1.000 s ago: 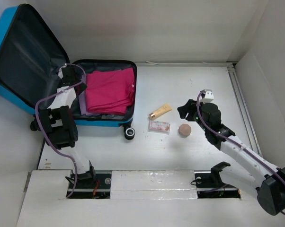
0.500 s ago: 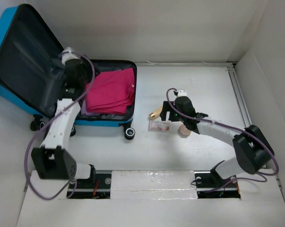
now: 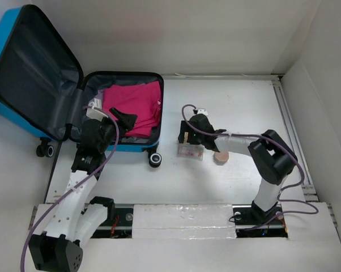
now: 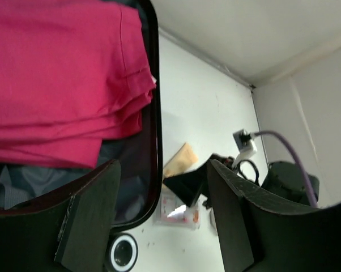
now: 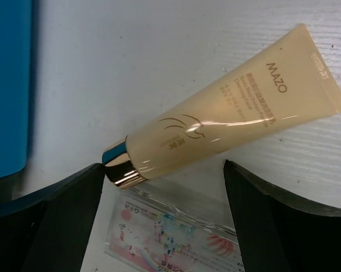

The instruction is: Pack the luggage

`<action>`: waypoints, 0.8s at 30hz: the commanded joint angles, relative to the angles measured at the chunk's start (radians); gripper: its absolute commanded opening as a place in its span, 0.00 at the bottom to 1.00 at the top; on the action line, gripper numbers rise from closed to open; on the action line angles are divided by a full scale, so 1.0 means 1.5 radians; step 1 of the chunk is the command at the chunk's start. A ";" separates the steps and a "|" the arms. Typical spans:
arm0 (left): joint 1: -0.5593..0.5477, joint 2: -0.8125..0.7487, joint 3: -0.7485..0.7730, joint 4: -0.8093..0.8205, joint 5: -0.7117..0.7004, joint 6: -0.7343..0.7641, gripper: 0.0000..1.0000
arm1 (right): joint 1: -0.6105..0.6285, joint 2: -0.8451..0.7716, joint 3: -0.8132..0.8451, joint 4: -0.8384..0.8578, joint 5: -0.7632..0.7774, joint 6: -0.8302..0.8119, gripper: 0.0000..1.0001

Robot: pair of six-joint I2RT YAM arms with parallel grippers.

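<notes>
Top view plus both wrist views. Vs. half a sec earlier, the L gripper has come away from the back-left of the case base, by the lid hinge. It now hangs over the near-left part of the folded pink garment, and its arm is folded back more, the elbow out past the near edge. The R gripper has swung left over the table and sits above the cream tube, which the top view mostly hides. The clear packet, round tan item and luggage lie where they did. L pincer: fingers well apart, nothing btwn them, garment and case rim seen through the gap. R pincer: spread wide, one finger either side of the tube's gold-cap end, tube not gripped; the tube lies flat, cap toward the luggage. Luggage: far-left corner of the table, open. Its base lies flat, open side up, w/ the garment inside. The wheel end faces the near edge, so the long axis runs near-to-far, top end toward the far wall. The lid is hinged on the base's left side, raised and leaning out to the left, grey lining facing up and right.
</notes>
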 commanded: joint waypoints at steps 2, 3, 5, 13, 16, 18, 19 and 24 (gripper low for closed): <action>0.001 -0.030 -0.023 0.095 0.036 -0.021 0.59 | 0.013 0.043 0.071 -0.007 0.056 0.036 0.92; 0.001 -0.023 -0.031 0.103 0.043 -0.029 0.59 | 0.013 0.056 0.089 -0.029 0.063 0.036 0.89; 0.001 -0.023 -0.040 0.136 0.052 -0.045 0.59 | 0.007 0.093 0.142 -0.059 0.081 0.036 0.87; -0.031 0.159 0.076 0.174 -0.068 -0.012 0.60 | -0.008 0.113 0.191 -0.149 0.162 0.022 0.82; -0.150 0.287 0.228 0.095 -0.243 0.019 0.60 | -0.026 0.113 0.208 -0.169 0.170 0.002 0.87; -0.165 0.286 0.224 0.111 -0.239 0.009 0.60 | -0.034 0.122 0.225 -0.169 0.161 -0.004 0.87; -0.165 0.269 0.204 0.171 -0.228 0.009 0.60 | -0.034 0.132 0.231 -0.169 0.151 -0.014 0.81; -0.204 0.179 0.143 0.176 -0.224 0.008 0.60 | -0.040 0.148 0.245 -0.186 0.151 -0.021 0.61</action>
